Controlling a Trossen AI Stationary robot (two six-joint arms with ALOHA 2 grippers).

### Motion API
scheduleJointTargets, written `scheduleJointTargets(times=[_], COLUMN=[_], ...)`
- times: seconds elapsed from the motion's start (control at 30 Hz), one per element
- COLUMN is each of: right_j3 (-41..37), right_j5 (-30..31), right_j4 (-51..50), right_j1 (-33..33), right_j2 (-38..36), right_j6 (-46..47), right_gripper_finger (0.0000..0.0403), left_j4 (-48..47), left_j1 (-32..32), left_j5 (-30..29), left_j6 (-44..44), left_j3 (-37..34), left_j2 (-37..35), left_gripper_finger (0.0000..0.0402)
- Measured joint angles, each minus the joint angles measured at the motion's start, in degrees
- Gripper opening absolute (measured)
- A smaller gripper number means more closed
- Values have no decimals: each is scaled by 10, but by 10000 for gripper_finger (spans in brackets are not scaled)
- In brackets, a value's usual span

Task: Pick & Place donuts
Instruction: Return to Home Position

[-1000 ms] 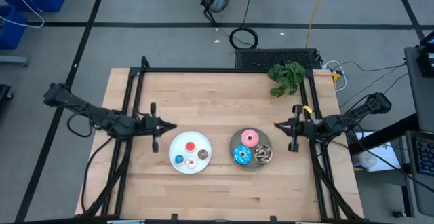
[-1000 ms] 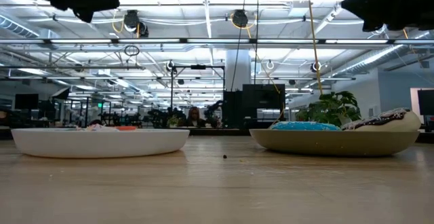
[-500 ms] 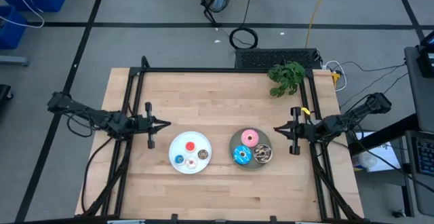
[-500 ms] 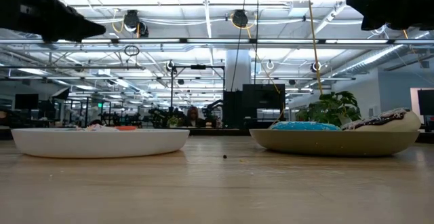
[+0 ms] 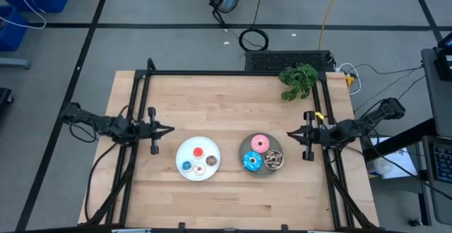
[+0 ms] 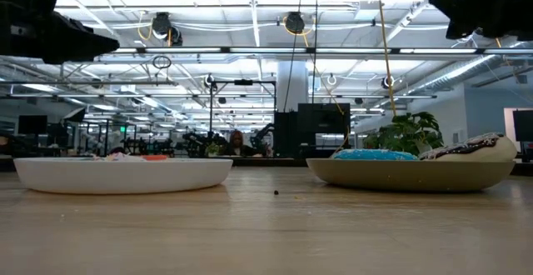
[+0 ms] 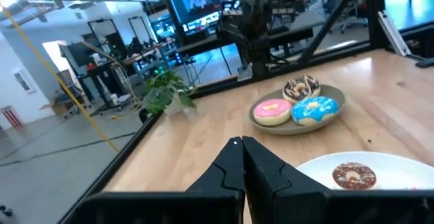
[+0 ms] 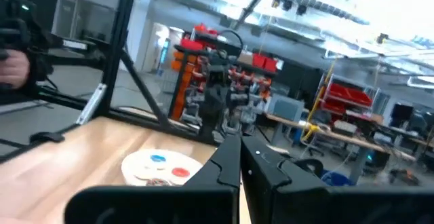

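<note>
A white plate (image 5: 189,148) holds several tiny donuts: red-orange (image 5: 198,150), blue (image 5: 186,166), whitish (image 5: 200,169) and brown (image 5: 211,161). A grey plate (image 5: 244,148) to its right carries the pink donut (image 5: 260,144), the blue-sprinkled donut (image 5: 252,162) and the dark brown-sprinkled donut (image 5: 273,160). My left gripper (image 5: 169,128) hovers shut above the table, left of the white plate; its closed fingertips (image 7: 241,141) point toward the plates. My right gripper (image 5: 288,133) hovers shut just right of the grey plate, its fingertips (image 8: 240,137) facing the white plate (image 8: 161,166).
A green potted plant stands at the table's far right corner. Black frame rails (image 5: 233,73) run along the far edge and both sides. Bare wood lies in front of and behind the plates. A small dark crumb (image 6: 276,192) sits between the plates.
My left gripper has drawn back toward the table's left edge, away from the white plate, staying shut. The right gripper, the plates and the donuts have stayed in place.
</note>
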Motion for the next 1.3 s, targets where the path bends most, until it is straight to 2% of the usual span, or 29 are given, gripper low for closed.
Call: scheduleJointTargets(times=[0.2, 0.37, 0.53, 0.67, 0.8, 0.87, 1.03, 1.3], right_j3=[0, -4, -29, -33, -33, -34, -34, -35], right_j5=[-67, -54, -48, -43, -111, -117, -115, -131], right_j4=[-89, -170, -162, -194, -181, -171, -165, -192], right_j1=[0, -9, -47, -88, -124, -138, -170, -204], right_j2=[-76, -116, -116, -110, -111, -111, -111, -111], right_j6=[12, 56, 55, 92, 110, 116, 133, 141], right_gripper_finger=[0, 0, 0, 0, 0, 0, 0, 0], left_j4=[-4, -5, -5, -6, -6, -6, 35, 30], left_j1=[1, 1, 1, 5, 20, 32, 62, 107], left_j5=[11, 14, 21, 23, 23, 24, 60, 102], left_j6=[-4, -19, -30, -49, -58, -59, -51, -60], left_j3=[1, 1, 1, 1, 1, 1, -15, -15], left_j2=[2, 2, 23, 53, 72, 75, 76, 78], left_gripper_finger=[3, 7, 4, 3, 6, 4, 5, 3])
